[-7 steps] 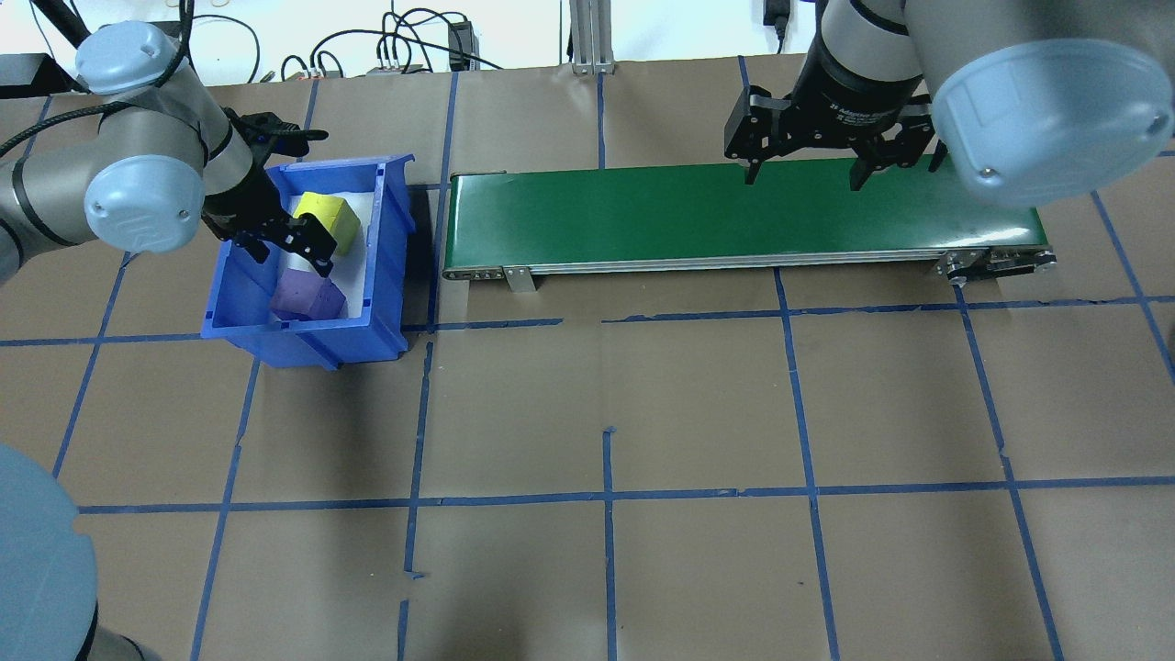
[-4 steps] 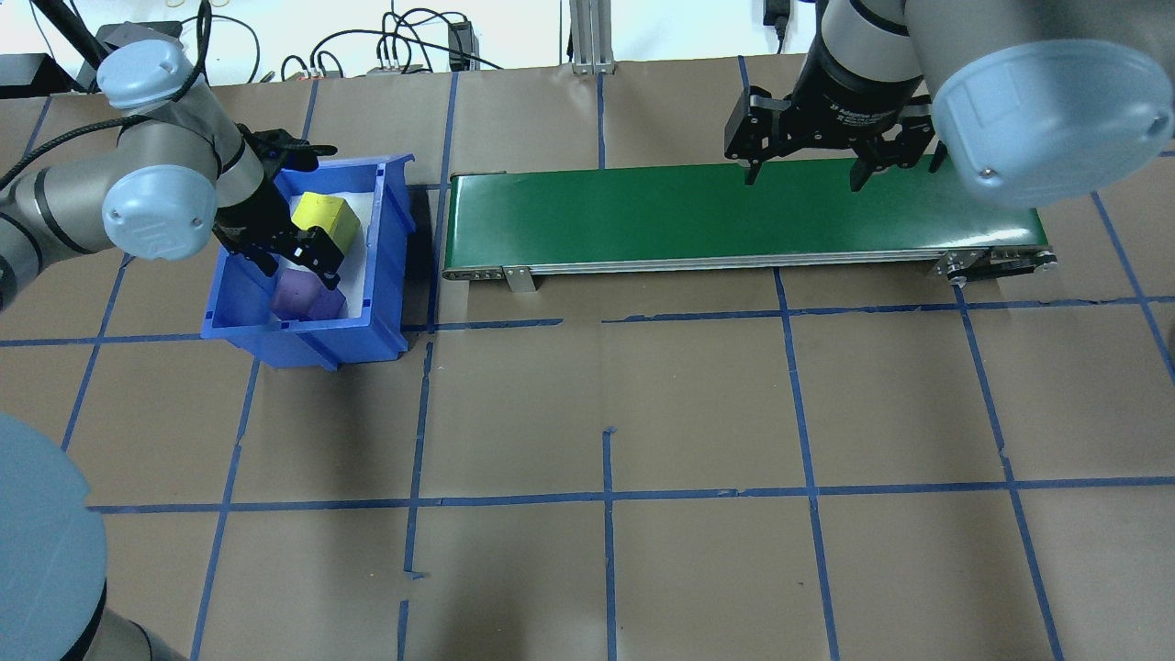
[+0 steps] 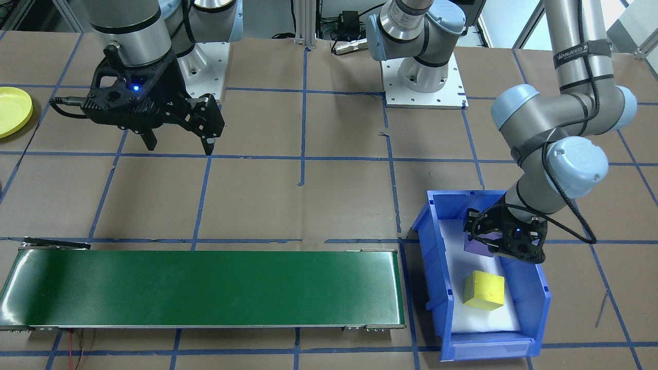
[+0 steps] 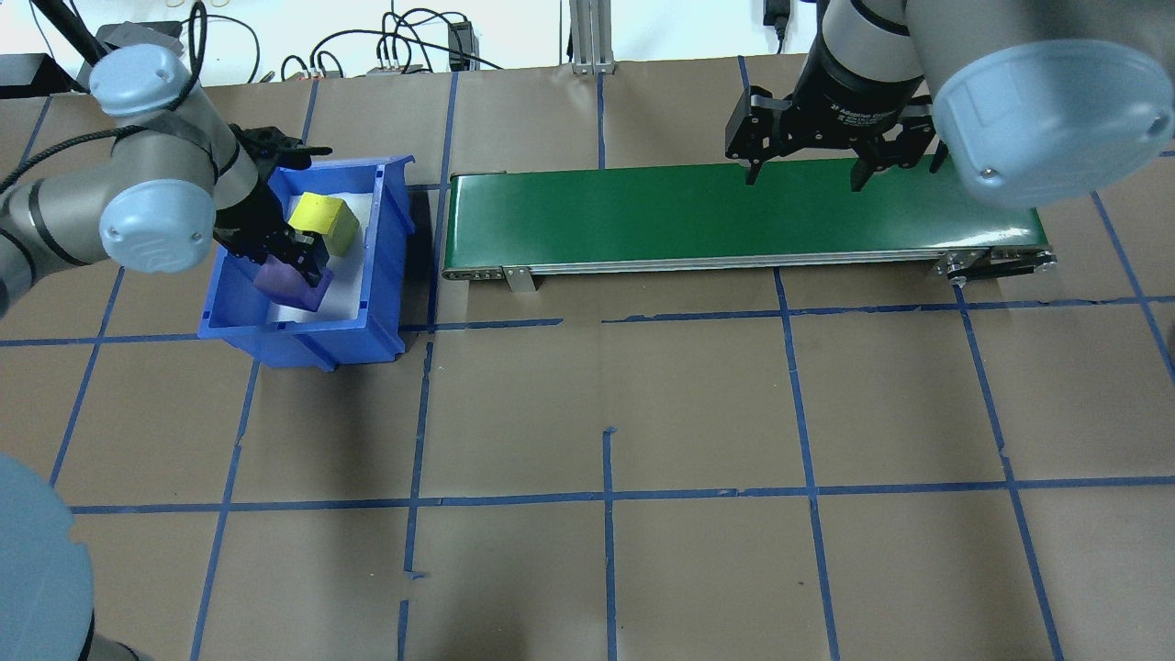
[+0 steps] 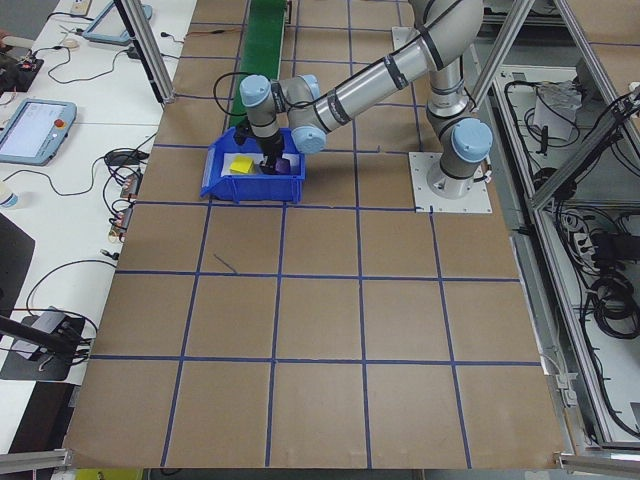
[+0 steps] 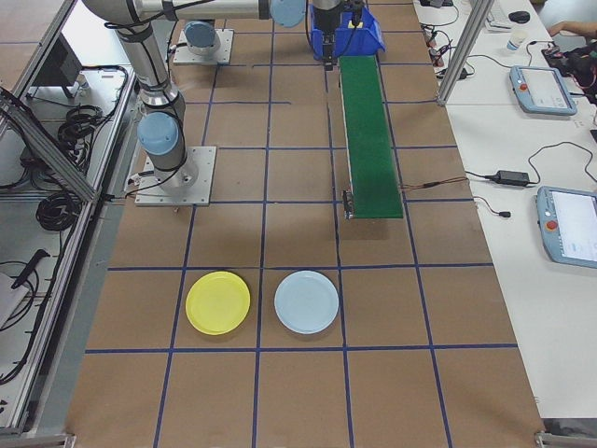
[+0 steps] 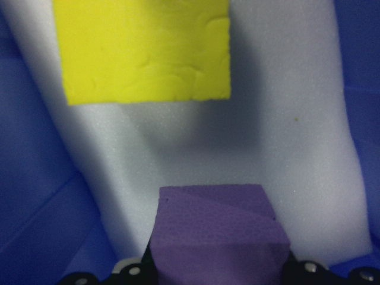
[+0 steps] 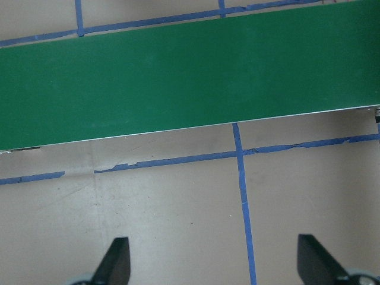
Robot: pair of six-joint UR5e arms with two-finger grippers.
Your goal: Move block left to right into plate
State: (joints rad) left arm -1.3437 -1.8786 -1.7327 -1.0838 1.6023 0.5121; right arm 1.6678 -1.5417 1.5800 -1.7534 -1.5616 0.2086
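Note:
My left gripper (image 4: 292, 260) is down inside the blue bin (image 4: 390, 248) and shut on the purple block (image 4: 286, 285), which fills the bottom of the left wrist view (image 7: 217, 231). A yellow block (image 4: 323, 220) lies free on the white foam in the bin, beyond the purple one (image 3: 483, 290). The yellow plate (image 6: 217, 302) sits on the table on the robot's right side (image 3: 13, 110), far from the bin. My right gripper (image 4: 803, 179) hangs open and holds nothing over the near edge of the green conveyor belt (image 4: 734, 216).
The conveyor belt (image 3: 205, 288) runs from beside the bin (image 3: 534, 298) toward the right arm. A pale blue plate (image 6: 306, 301) lies next to the yellow one. Brown table with blue tape lines; cables lie along the far edge.
My left gripper has dropped onto the purple block and shut on it; the block now sits slightly shifted and tilted. The right arm has not moved.

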